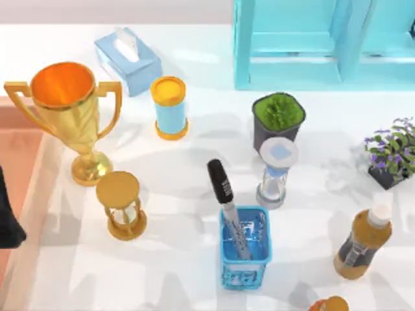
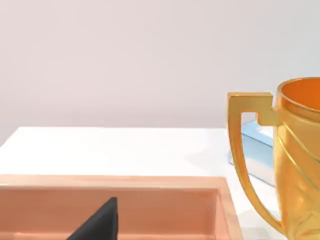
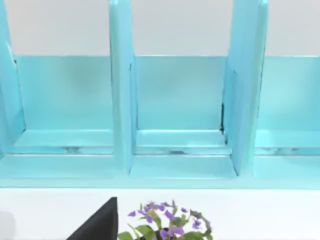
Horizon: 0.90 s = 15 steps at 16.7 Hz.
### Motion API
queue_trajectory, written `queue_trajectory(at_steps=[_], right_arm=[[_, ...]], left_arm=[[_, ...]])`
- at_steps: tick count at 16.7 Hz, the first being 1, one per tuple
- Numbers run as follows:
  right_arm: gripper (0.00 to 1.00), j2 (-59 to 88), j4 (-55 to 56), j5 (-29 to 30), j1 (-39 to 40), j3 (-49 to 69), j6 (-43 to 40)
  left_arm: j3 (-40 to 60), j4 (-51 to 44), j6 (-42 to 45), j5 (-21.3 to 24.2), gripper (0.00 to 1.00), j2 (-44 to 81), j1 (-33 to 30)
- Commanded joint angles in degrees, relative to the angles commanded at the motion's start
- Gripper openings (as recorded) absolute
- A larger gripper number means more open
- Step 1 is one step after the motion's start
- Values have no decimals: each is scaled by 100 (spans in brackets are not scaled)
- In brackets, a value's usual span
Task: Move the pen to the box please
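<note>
The pen [image 1: 224, 190], black-capped with a silver-grey lettered barrel, stands tilted in the translucent blue box [image 1: 243, 275] at the front middle of the table. Its cap sticks out over the box's far rim and its lower end rests inside. Nothing holds it. My left gripper [image 1: 8, 220] is a dark shape at the table's far left edge, over a wooden tray [image 2: 150, 205]. A black part of my right gripper [image 3: 97, 224] shows facing the turquoise shelf [image 3: 175, 110], far from the pen.
Two hourglasses flank the box, a gold one [image 1: 121, 205] to the left and a blue-grey one [image 1: 277, 172] to the right. A gold trophy [image 1: 68, 110], tissue box [image 1: 128, 59], canister [image 1: 170, 107], green plant [image 1: 279, 120], purple flowers [image 1: 392, 152] and a bottle [image 1: 363, 243] stand around.
</note>
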Motion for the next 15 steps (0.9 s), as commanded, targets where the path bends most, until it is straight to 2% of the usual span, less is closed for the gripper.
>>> queue_trajectory(at_steps=[3, 5, 10, 15], right_arm=[[100, 0, 0, 0, 0, 0, 0], [100, 0, 0, 0, 0, 0, 0], [100, 0, 0, 0, 0, 0, 0], [100, 0, 0, 0, 0, 0, 0]], left_arm=[[4, 56, -34, -11, 100, 66, -67], [20, 325, -201, -58, 100, 351, -365], [68, 1757, -984, -211, 100, 1844, -1798], [42, 3727, -2068, -330, 100, 4135, -3361]])
